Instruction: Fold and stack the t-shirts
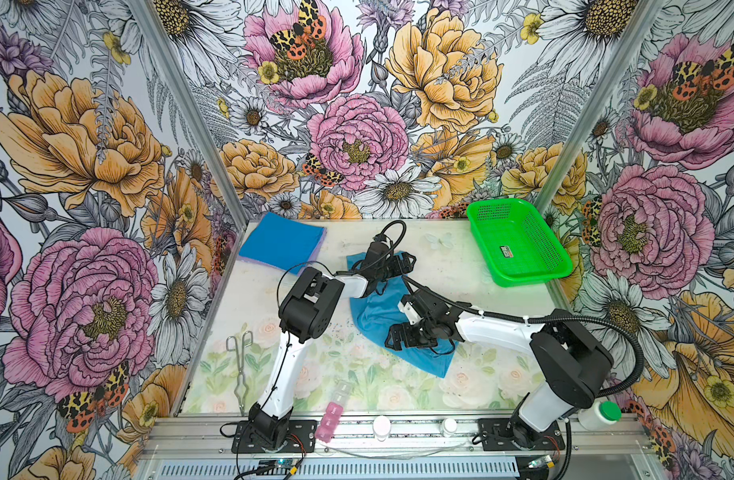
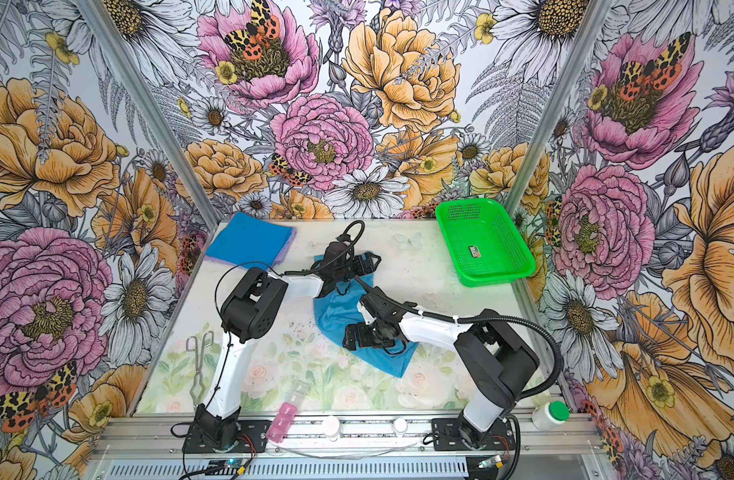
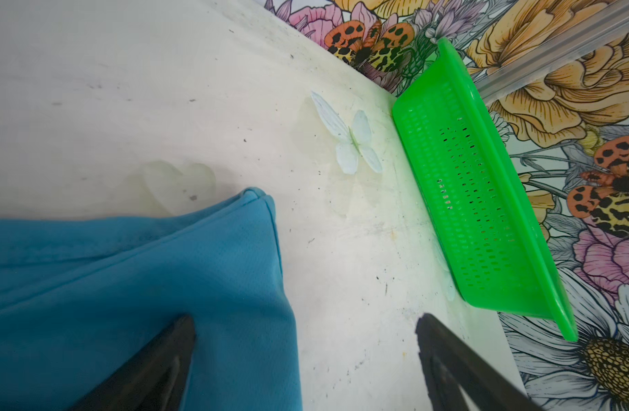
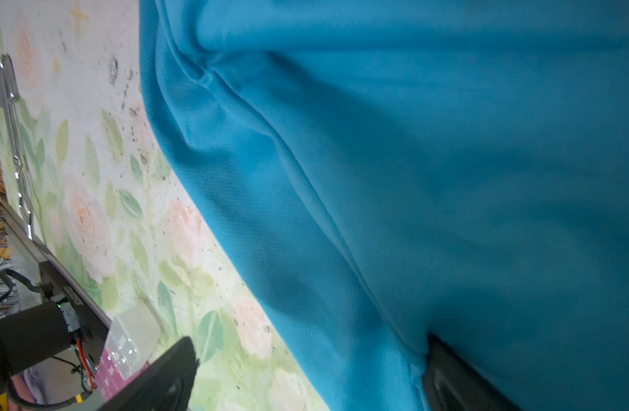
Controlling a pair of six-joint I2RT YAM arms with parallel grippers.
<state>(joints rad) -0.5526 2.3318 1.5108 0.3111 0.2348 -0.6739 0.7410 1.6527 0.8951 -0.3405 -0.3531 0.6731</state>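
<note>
Right gripper (image 4: 309,352): jaws are spread astride an edge of the teal-blue t-shirt (image 1: 373,309), which lies crumpled mid-way across the table (image 1: 440,266). Left gripper (image 3: 306,323): jaws likewise spread near its far corner. Cloth is judged light and limp; hemmed corners are best pinched. Folded t-shirts (image 1: 280,243) are stacked far left.

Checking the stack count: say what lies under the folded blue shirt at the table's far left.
A lavender shirt shows as a thin strip beneath the blue shirt, along its edges. The rest is covered; further layers cannot be told.
</note>
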